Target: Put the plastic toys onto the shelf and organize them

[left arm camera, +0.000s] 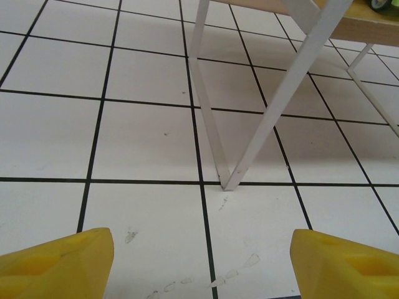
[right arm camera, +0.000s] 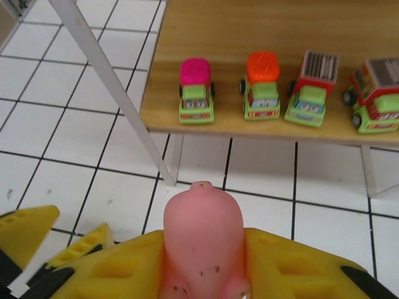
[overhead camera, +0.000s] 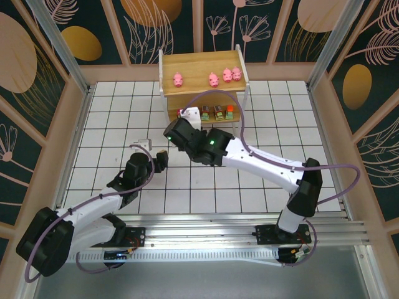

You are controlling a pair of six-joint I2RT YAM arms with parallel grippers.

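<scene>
Right gripper (right arm camera: pixel 206 268) clasped a smooth, rounded pink pig (right arm camera: pixel 202 215), blocky trucks (right arm camera: pixel 262 87) ahead; left gripper (left arm camera: pixel 202 265) gaped empty.

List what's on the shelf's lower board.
Five toy trucks line the lower board's front edge: magenta, two orange and two red ones. From above, the top board covers its rear.

The shelf (overhead camera: pixel 194 65) stands on a white tiled tabletop (overhead camera: pixel 112 124). Four pink pigs (overhead camera: pixel 214 79) sit on the shelf's top board, one apart at its left. Five toy trucks (right arm camera: pixel 262 84) line its lower board.
</scene>
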